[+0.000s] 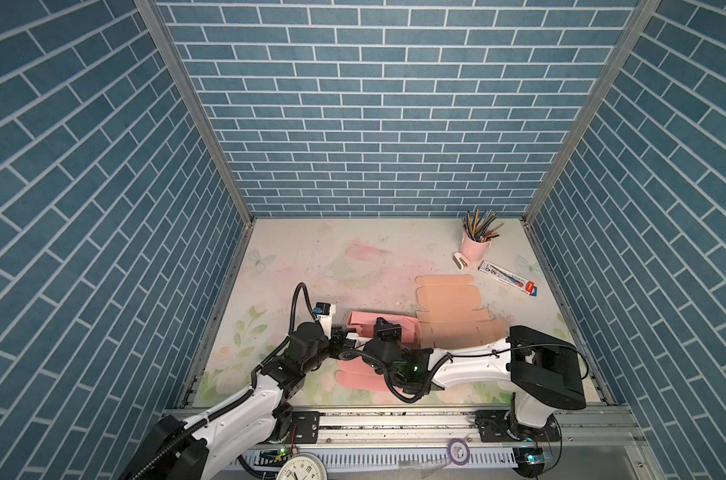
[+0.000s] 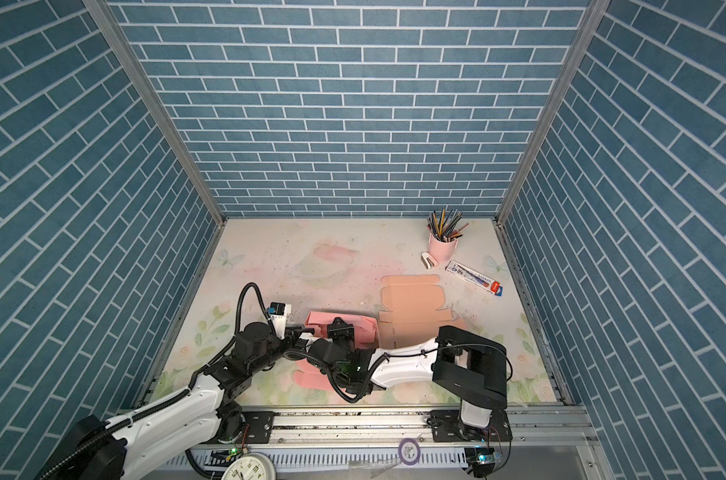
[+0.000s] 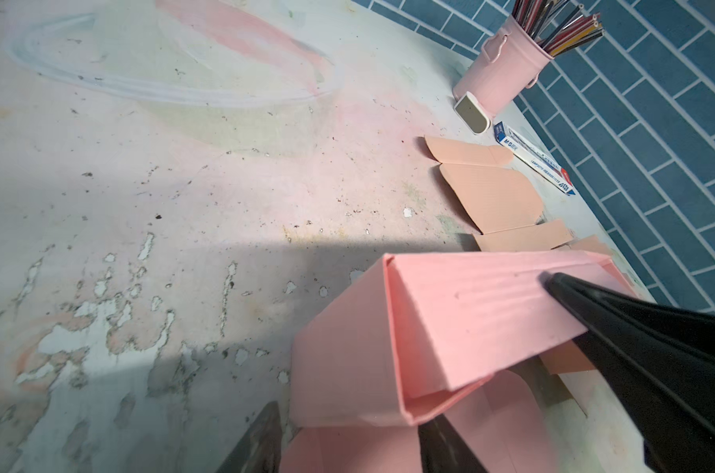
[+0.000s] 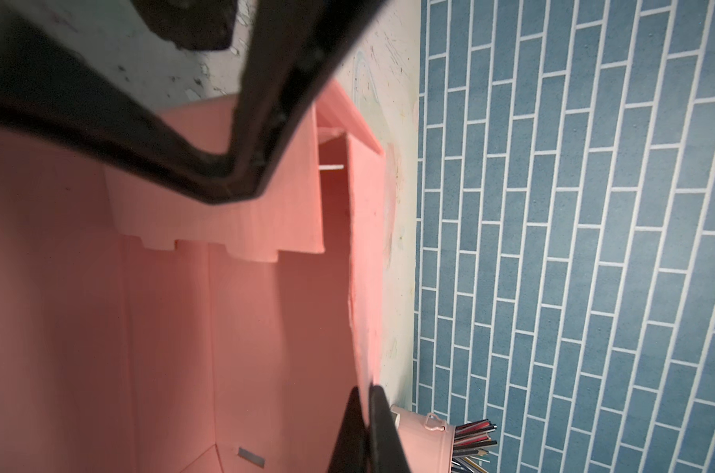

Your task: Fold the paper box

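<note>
One pink paper box (image 1: 361, 321), half-folded, lower centre | right fingers (image 4: 382, 434) clenched on its wall | left fingers (image 3: 441, 446) spread | tan blank (image 1: 448, 303) touching, right

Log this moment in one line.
pink box: partly folded | left hand: open at its corner | right hand: shut on its wall

Both top views: bright, even overhead light, no glare. Blue brick walls (image 1: 373, 104) bow outward toward the frame edges, wide-angle distortion. Soft, short shadows under arms on tabletop (image 1: 311, 257).

Left wrist view: broad dark shadow band across near tabletop, far end paler, washed out. Left gripper (image 3: 353, 413) out of focus at frame edge, one finger smeared grey.

Right wrist view: pink paper box (image 4: 163, 327) interior glows saturated salmon, slightly soft. Left gripper blurred, close to lens. Brick lines curve at the side.
</note>
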`<state>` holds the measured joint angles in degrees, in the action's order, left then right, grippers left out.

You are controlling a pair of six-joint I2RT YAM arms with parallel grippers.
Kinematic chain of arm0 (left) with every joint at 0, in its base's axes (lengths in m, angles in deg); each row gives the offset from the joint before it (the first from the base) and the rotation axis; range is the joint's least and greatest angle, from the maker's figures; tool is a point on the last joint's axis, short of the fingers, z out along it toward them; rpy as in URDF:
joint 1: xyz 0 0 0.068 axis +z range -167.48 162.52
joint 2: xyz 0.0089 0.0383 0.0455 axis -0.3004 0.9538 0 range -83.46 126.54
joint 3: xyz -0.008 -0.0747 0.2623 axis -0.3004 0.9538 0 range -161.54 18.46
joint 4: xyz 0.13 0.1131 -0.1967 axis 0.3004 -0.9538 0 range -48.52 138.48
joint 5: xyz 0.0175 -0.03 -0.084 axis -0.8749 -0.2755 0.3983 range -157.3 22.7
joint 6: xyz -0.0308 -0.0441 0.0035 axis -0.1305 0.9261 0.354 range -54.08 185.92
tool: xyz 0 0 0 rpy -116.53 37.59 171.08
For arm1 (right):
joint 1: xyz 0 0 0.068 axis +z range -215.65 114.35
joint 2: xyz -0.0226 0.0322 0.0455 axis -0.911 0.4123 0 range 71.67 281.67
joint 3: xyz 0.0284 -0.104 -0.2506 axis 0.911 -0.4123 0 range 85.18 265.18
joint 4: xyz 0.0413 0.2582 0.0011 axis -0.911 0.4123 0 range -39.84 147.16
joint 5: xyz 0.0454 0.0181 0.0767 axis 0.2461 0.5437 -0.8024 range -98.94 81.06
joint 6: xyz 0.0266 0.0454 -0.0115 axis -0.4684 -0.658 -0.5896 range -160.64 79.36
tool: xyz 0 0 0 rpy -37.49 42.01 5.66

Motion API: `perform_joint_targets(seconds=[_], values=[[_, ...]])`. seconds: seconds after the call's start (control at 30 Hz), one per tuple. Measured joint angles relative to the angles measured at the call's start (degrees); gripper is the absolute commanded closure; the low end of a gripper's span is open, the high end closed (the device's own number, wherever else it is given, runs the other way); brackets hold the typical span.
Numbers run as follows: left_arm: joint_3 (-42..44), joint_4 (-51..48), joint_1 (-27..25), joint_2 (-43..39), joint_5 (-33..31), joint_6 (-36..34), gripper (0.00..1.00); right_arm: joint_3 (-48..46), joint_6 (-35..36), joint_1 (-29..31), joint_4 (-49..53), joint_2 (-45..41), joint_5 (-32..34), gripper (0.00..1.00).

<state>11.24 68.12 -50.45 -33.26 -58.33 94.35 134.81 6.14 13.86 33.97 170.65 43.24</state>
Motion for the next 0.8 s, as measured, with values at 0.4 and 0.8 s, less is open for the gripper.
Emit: perform_joint_targets(seconds=[0.4, 0.8], values=[[0.0, 4.35, -2.69, 3.32, -4.46, -3.28, 0.55, -0.83, -0.46, 1.07, -0.52, -0.37, 0.79, 1.0], [0.61, 7.15, -4.59, 4.15, -7.78, -5.51, 0.62, -0.9, -0.61, 1.18, 0.44, -0.74, 0.76, 1.0]])
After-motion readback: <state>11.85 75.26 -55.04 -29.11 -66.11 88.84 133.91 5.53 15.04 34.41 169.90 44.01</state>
